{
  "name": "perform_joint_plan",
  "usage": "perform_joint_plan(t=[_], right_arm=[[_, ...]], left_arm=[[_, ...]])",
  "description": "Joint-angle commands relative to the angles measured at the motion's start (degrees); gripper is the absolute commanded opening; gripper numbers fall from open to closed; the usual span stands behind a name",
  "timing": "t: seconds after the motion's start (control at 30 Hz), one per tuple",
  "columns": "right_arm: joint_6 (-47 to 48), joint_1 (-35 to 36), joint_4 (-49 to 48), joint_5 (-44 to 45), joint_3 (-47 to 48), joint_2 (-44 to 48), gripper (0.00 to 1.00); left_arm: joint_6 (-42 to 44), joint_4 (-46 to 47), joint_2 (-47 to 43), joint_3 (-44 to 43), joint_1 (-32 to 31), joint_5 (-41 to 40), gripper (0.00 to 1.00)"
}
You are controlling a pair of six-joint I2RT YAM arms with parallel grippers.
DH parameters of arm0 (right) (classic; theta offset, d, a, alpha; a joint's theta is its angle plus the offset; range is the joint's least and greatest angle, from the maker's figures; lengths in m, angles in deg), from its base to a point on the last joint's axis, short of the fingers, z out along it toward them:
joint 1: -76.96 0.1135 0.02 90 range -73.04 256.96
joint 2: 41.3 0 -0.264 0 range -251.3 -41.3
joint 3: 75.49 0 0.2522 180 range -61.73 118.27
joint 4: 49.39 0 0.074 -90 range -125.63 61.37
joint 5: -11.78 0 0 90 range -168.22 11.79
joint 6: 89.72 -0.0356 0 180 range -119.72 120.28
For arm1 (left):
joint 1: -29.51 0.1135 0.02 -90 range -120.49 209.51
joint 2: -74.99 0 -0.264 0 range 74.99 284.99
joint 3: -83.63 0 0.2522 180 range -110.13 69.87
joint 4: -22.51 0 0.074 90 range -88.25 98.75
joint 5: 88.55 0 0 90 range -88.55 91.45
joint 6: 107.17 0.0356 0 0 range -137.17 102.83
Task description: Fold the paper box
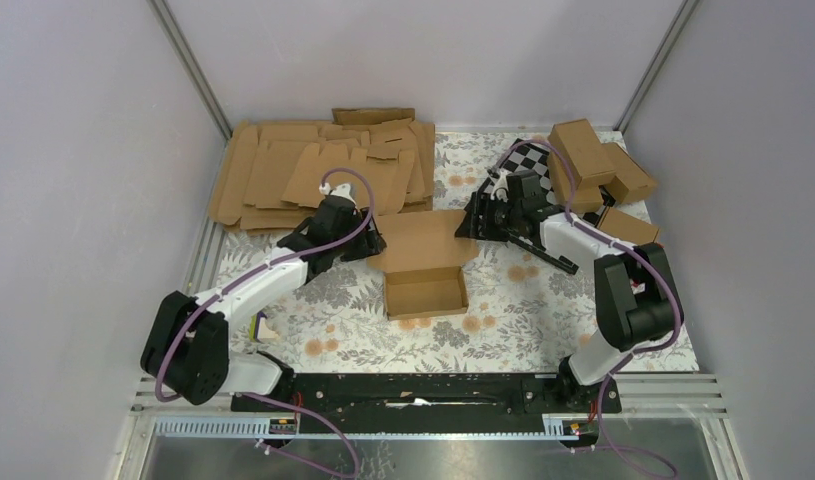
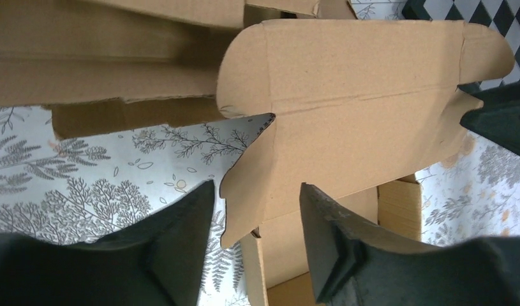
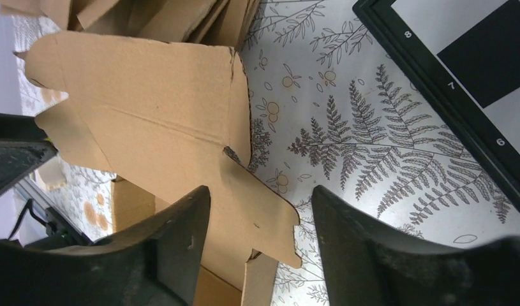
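Paper box [image 1: 424, 262] was plain brown. Cloth [image 1: 523, 312] under box had grey fern & orange blossom print on white. Board [image 1: 523, 155] beyond box was blk/wht checkered.

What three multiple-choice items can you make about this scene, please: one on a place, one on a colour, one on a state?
1. Where does the heap of flat blanks lie?
A. at the far left of the table
B. between the arm bases
C. at the near right

2. What colour is the cable on each arm?
A. green
B. yellow
C. purple

3. In what state is the paper box?
A. fully closed
B. walls up, lid open
C. wholly flat

Key: 1 A, the top view shows the heap in the far left corner. 2 C, purple loops run along both arms. 3 B, the walls are up and the lid is not closed; the left gripper and the right gripper are both open at its flaps.
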Motion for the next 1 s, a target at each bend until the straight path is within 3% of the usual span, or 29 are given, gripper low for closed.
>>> perform_joint_plan(t=[0.0,0.1,0.23,0.33,0.4,0.5,0.67,0.97], right_arm=[[1.5,-0.01,1.28,-4.4,3.31,-1.7,0.58],[1.54,0.8,1.58,-3.62,3.23,-0.92,0.42],[4.72,3.9,6.43,2.27,5.66,-0.41,0.27],[5.65,6.13,8.83,7.11,6.41,0.57,0.08],[5.76,7.31,9.5,10.96,6.25,1.76,0.0],[5.32,8.85,9.59,16.07,5.1,4.43,0.0],[2.68,10.07,1.83,24.89,-1.21,11.67,0.0],[2.73,12.73,-17.44,42.88,-14.61,23.52,0.0]], left_arm=[[2.16,5.18,1.07,-1.54,0.16,2.91,0.49],[3.28,5.51,2.03,-2.0,0.14,3.16,0.32],[4.32,5.52,3.03,-3.05,-0.14,3.87,0.0],[5.81,5.52,3.1,-4.06,-1.97,2.33,0.0],[7.16,5.27,2.78,-4.8,-4.48,-1.17,0.0],[8.89,5.92,2.0,-5.33,-9.06,-7.74,0.0],[11.26,10.69,0.35,-4.25,-14.2,-17.27,0.0],[16.64,32.22,1.53,0.18,-18.71,-28.32,0.0]])
